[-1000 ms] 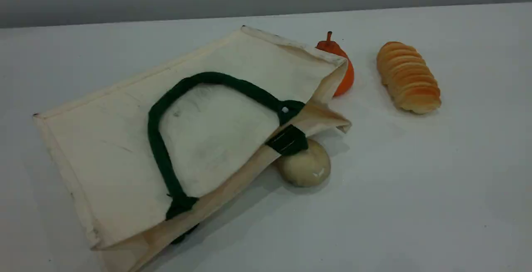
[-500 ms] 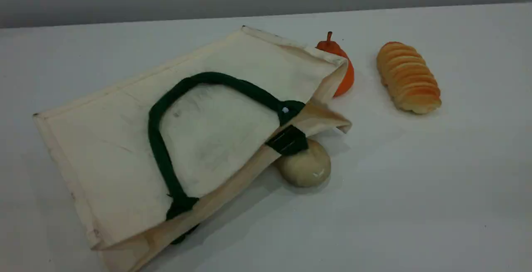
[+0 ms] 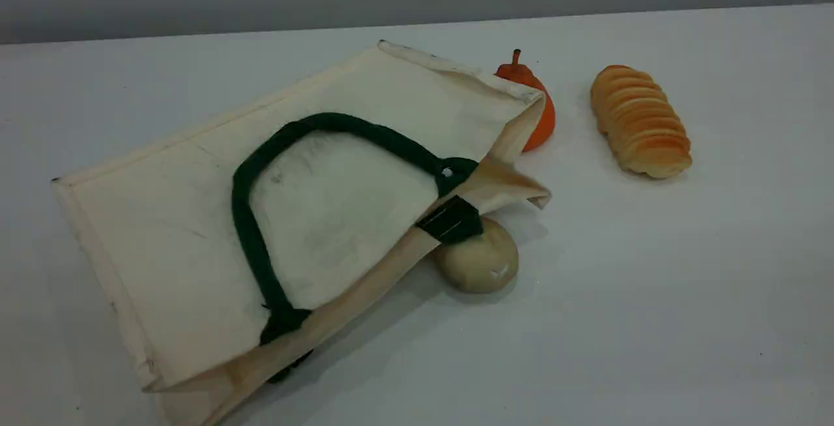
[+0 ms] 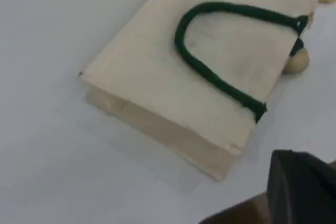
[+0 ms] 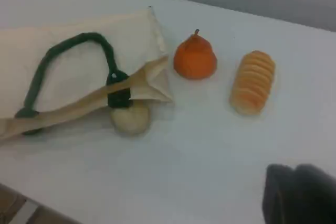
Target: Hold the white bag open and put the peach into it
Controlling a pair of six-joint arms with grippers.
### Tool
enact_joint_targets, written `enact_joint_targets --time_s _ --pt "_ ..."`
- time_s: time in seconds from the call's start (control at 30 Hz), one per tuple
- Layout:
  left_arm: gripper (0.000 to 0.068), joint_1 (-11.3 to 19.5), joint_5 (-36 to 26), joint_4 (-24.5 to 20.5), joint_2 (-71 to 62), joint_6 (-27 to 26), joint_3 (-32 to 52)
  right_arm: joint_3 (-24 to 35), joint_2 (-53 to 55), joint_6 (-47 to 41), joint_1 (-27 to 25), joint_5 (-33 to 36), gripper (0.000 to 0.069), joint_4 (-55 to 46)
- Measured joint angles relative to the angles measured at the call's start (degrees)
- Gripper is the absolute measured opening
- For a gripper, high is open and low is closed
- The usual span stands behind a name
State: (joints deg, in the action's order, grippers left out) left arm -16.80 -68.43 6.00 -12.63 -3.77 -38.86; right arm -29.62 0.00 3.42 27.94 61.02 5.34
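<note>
Pale grey counter (image 3: 651, 315) under a grey wall. White bag (image 3: 163, 230) flat at centre left, mouth toward lower right beside a beige lump (image 3: 479, 263). No peach in sight. Left fingers (image 4: 302, 182) closed, empty, off the bag's base corner; right fingers (image 5: 299, 192) closed, empty, nearer the mouth.

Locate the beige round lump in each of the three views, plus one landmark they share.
Scene view: beige round lump at centre, tucked under the bag's open edge.
Left wrist view: right edge, mostly hidden by the white bag.
Right wrist view: left of centre, below the green tab.
Shared landmark: the green rope handle.
</note>
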Motion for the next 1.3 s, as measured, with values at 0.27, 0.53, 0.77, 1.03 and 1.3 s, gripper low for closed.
enact_joint_targets --time_s 0.27,0.53,0.77,1.03,1.3 --pt "0.0012 0.00 0.87 -0.06 -0.03 -0.20 4.56 0.68 0.00 0.00 0.00 -0.13 0.0029 0.52" --pt "0.0013 0.00 5.14 -4.23 -0.03 -0.41 8.37 0.68 0.00 -0.06 0.00 0.02 0.0036 0.52" --pt "0.0015 0.00 6.59 -4.74 -0.03 1.35 9.98 0.68 0.00 -0.06 0.00 0.02 0.0041 0.52" --pt "0.0015 0.00 6.70 -4.97 -0.03 1.42 9.98 0.68 0.00 -0.39 0.00 0.02 0.0052 0.52" --pt "0.0017 3.90 6.63 -4.84 0.22 1.36 9.98 0.68 0.00 -0.27 -0.24 0.02 0.0055 0.52"
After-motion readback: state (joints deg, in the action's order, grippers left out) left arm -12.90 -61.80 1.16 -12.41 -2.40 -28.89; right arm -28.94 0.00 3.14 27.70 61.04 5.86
